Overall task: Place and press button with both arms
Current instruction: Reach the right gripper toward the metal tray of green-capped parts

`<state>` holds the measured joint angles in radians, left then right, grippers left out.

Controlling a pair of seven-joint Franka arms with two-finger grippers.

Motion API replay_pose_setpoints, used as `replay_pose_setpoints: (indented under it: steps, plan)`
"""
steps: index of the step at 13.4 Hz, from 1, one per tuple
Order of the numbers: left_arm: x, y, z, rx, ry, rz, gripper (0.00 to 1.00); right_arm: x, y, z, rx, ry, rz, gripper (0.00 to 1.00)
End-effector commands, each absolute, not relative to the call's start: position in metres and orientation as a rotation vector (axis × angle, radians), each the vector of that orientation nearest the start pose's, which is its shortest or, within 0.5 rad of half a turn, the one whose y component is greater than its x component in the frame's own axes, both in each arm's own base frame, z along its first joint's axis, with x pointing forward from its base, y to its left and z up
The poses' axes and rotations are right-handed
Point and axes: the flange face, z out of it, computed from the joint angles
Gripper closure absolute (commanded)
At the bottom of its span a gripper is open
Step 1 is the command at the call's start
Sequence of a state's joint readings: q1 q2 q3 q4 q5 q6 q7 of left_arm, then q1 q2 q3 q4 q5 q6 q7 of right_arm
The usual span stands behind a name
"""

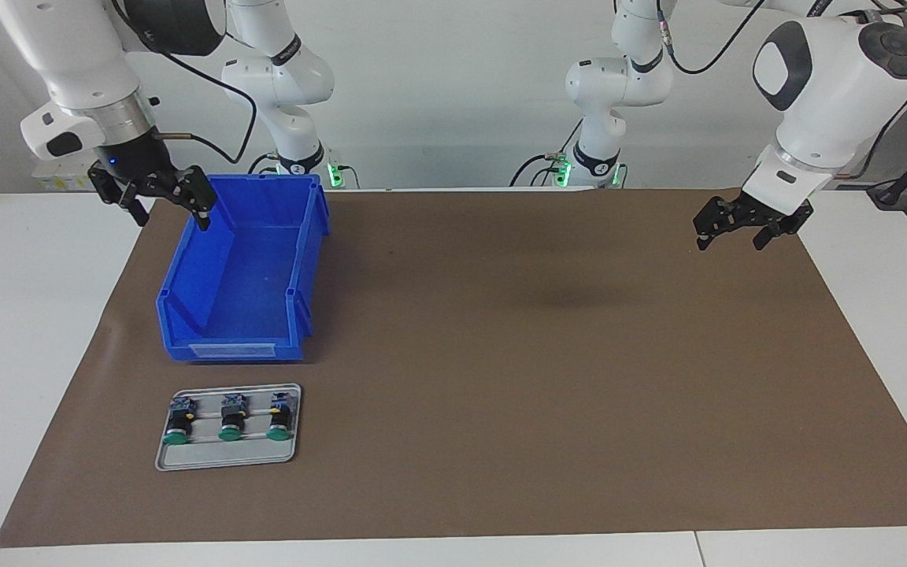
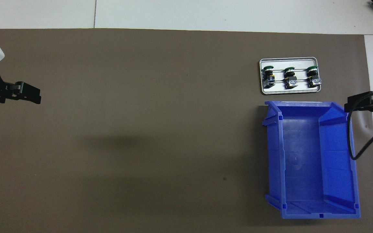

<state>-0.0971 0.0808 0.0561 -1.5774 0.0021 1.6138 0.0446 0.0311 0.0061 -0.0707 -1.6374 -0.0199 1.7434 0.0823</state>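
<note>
Three buttons with green caps lie in a row on a small grey tray, which sits on the mat farther from the robots than the blue bin, toward the right arm's end. The overhead view shows the same buttons and tray. My right gripper hangs open and empty in the air over the bin's outer wall, and its tips enter the overhead view from the side. My left gripper waits open and empty above the mat's edge at the left arm's end; the overhead view shows this gripper too.
An empty blue bin stands on the brown mat between the tray and the right arm's base; from overhead the bin lies nearer to the robots than the tray. White table borders the mat on all sides.
</note>
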Motion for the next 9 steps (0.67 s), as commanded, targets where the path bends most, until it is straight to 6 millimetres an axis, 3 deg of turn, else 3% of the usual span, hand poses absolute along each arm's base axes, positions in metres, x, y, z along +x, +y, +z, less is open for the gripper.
replay_pose_setpoints:
  steps: [1,5,9]
  plan:
    - [0.572,-0.022,0.581,-3.120,0.119,0.050,0.00,0.623,-0.032,0.554,-3.140,0.169,-0.206,0.00]
    - [0.572,-0.022,0.581,-3.120,0.122,0.048,0.00,0.693,-0.032,0.456,-3.140,0.090,-0.313,0.00]
    - [0.572,-0.023,0.581,-3.120,0.122,0.048,0.00,0.718,-0.030,0.387,-3.098,0.000,-0.371,0.00]
